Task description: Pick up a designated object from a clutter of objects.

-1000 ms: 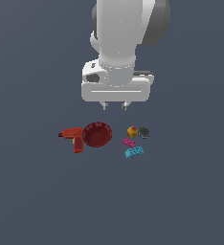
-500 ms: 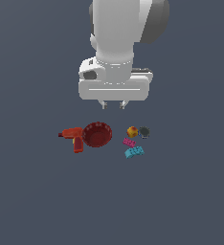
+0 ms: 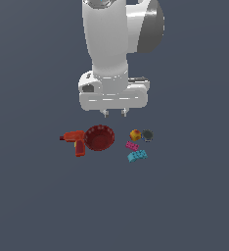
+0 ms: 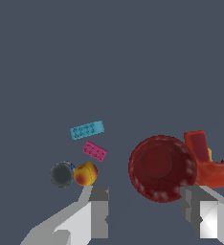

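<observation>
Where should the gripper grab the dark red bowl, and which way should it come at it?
Probably by the rim, from straight above. The bowl sits upright with its mouth open upward, and looks too wide to span whole. One finger inside the ribbed wall and one outside would pinch the thin edge. The side facing the small blocks looks freest, since the drill crowds the opposite side. The gripper hangs open above.

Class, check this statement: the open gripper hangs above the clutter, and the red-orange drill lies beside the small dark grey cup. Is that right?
Not quite. The drill lies beside the dark red bowl, as the exterior view shows; the grey cup sits beside the yellow-red ball. The gripper does hang open above.
</observation>
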You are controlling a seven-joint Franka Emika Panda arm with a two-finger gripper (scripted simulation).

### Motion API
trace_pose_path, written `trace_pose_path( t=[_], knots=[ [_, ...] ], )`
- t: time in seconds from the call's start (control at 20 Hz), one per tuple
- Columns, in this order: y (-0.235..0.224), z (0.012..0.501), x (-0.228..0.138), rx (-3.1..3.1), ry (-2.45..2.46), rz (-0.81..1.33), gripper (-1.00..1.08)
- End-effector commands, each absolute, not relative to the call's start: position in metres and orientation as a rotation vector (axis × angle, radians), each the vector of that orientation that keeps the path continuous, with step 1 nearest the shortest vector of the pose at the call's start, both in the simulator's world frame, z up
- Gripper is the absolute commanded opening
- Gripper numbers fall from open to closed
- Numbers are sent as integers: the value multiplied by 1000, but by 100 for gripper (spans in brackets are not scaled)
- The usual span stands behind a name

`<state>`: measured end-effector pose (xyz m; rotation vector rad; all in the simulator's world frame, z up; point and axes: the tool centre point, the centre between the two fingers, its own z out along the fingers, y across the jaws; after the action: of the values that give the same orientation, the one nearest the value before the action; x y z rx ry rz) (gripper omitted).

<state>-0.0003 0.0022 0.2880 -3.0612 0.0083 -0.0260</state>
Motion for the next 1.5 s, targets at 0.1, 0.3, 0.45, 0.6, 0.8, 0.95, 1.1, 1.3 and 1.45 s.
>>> trace_pose_path(
  t=[0.1,0.3,0.45,0.6,0.8,0.95,1.1,1.3,1.45],
  knots=[
    [-2,268,-1,-2994,33,-36,28],
    [-9,246,-3,-2926,72,-56,28],
    [-16,230,-5,-2880,109,-77,28],
    [-24,214,-8,-2840,152,-100,28],
    [-37,193,-13,-2794,216,-134,28],
    [-48,177,-19,-2765,270,-160,28],
    [-60,161,-26,-2742,329,-186,28],
    [-78,140,-38,-2719,412,-218,28],
    [-91,124,-50,-2707,479,-240,28]
  ],
)
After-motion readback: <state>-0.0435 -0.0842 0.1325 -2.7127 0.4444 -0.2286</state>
